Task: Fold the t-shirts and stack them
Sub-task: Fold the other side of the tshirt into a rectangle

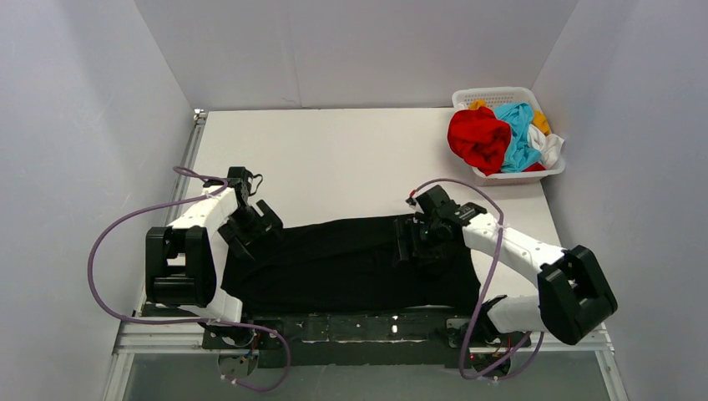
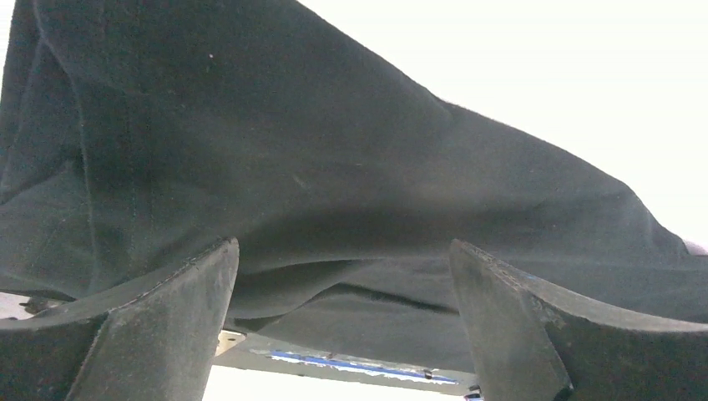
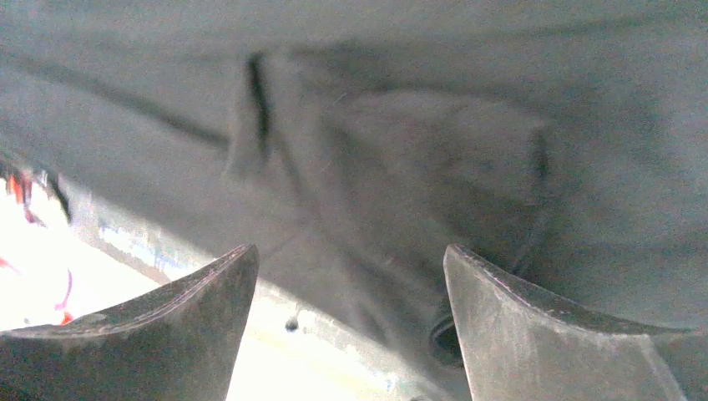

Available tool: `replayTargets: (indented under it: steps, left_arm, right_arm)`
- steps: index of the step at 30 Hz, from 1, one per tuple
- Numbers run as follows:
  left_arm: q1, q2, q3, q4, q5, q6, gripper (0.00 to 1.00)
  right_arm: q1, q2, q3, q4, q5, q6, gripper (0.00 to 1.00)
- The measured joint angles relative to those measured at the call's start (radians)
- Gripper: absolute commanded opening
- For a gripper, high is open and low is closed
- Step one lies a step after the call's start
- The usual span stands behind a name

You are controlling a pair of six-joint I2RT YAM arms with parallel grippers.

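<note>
Black t-shirt point(image 1: 351, 266) lies spread on tabletop point(image 1: 334, 154), long axis running straight from left pincer point(image 1: 253, 229) to right pincer point(image 1: 415, 241), cloth right under both, each released and gripping nothing, left at shirt's end, right just inboard of the other.

Hard to tell from above where the black t-shirt point(image 1: 351, 263) ends against the dark rail point(image 1: 334, 326). Blurred in the right wrist view, cut off by the edges in both wrist views. Can see only scraps of the white t-shirt point(image 1: 551, 149) and orange-yellow t-shirt point(image 1: 542, 122) in the basket point(image 1: 501, 90).
</note>
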Motion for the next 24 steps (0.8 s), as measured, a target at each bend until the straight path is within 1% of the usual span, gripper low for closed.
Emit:
replayTargets:
  steps: [2, 5, 8, 11, 13, 15, 17, 20, 24]
  left_arm:
    - [0.002, 0.0, 0.0, -0.001, -0.01, 0.001, 0.98]
    - [0.004, 0.0, 0.0, -0.003, -0.021, 0.005, 0.98]
    - [0.004, 0.0, 0.0, -0.006, -0.029, 0.007, 0.98]
    - [0.005, 0.0, 0.0, -0.011, -0.047, 0.011, 0.98]
    - [0.005, 0.0, 0.0, -0.015, -0.055, 0.014, 0.98]
    - [0.005, 0.0, 0.0, -0.019, -0.057, 0.014, 0.98]
    - [0.005, 0.0, 0.0, -0.021, -0.058, 0.015, 0.98]
    - [0.005, 0.0, 0.0, -0.024, -0.058, 0.016, 0.98]
    - [0.005, 0.0, 0.0, -0.023, -0.058, 0.015, 0.98]
  right_arm:
    - [0.053, -0.039, 0.0, -0.034, -0.049, -0.02, 0.9]
    - [0.166, -0.117, -0.009, -0.082, -0.106, -0.035, 0.9]
    - [0.274, -0.23, -0.033, -0.132, -0.157, -0.032, 0.9]
    - [0.298, -0.345, -0.041, -0.188, -0.153, -0.019, 0.98]
    - [0.297, -0.411, -0.04, -0.202, -0.098, 0.0, 0.98]
    - [0.282, -0.436, -0.03, -0.214, -0.03, 0.019, 0.98]
    - [0.225, -0.415, -0.005, -0.217, 0.035, 0.031, 0.98]
    - [0.098, -0.322, 0.04, -0.176, 0.1, 0.045, 0.98]
    - [-0.043, -0.132, 0.055, -0.045, 0.154, 0.043, 0.95]
